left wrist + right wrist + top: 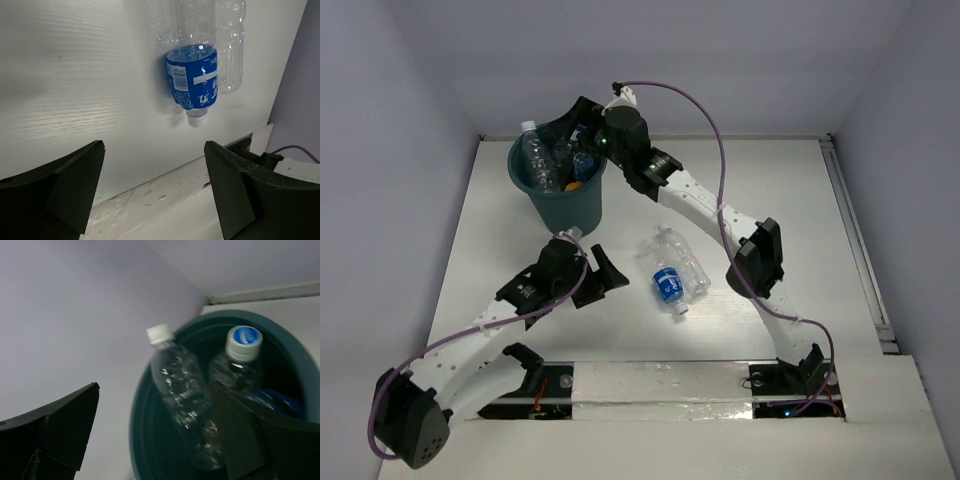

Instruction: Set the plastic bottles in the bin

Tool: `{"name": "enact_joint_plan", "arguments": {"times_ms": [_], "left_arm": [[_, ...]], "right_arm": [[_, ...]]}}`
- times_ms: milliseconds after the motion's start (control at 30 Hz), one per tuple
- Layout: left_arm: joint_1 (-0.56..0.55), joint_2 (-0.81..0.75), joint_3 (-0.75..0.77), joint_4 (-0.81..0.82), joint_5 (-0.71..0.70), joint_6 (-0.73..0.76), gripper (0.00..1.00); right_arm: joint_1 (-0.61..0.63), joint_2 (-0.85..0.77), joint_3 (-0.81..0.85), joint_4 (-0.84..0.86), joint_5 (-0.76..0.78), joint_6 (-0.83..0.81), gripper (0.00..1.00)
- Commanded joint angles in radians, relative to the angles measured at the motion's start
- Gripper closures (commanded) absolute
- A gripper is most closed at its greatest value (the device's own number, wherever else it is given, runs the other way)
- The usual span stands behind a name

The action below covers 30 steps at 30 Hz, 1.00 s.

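Right arm (700, 205) outstretched, right pincer (572, 132) over bin (560, 208), spread, empty; left pincer (154, 147) low, spread, facing bottles (194, 82).

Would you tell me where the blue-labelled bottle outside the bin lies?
The blue-labelled bottle lies mid-table in the top view, beside a clear ribbed bottle on its right, just right of the left gripper.

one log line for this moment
left gripper open, facing blue-label bottle | right gripper open above bin | clear bottle beside blue-label bottle on table
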Motion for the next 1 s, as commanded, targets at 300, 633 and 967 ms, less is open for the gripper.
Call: {"name": "enact_joint_plan", "arguments": {"times_ms": [300, 633, 967], "left_arm": [[-0.22, 0.288, 0.099, 0.289, -0.127, -0.173, 0.18], [-0.249, 0.538, 0.222, 0.341, -0.227, -0.17, 0.11], [-0.249, 0.819, 0.355, 0.333, -0.304, -0.135, 0.16]], "right_arm": [[-0.051, -0.69, -0.749, 0.112, 0.068, -0.285, 0.91], [-0.265, -1.064, -1.355, -0.144, -0.139, -0.36, 0.26], [-0.308, -0.857, -1.345, -0.198, -0.257, -0.423, 0.05]]}}
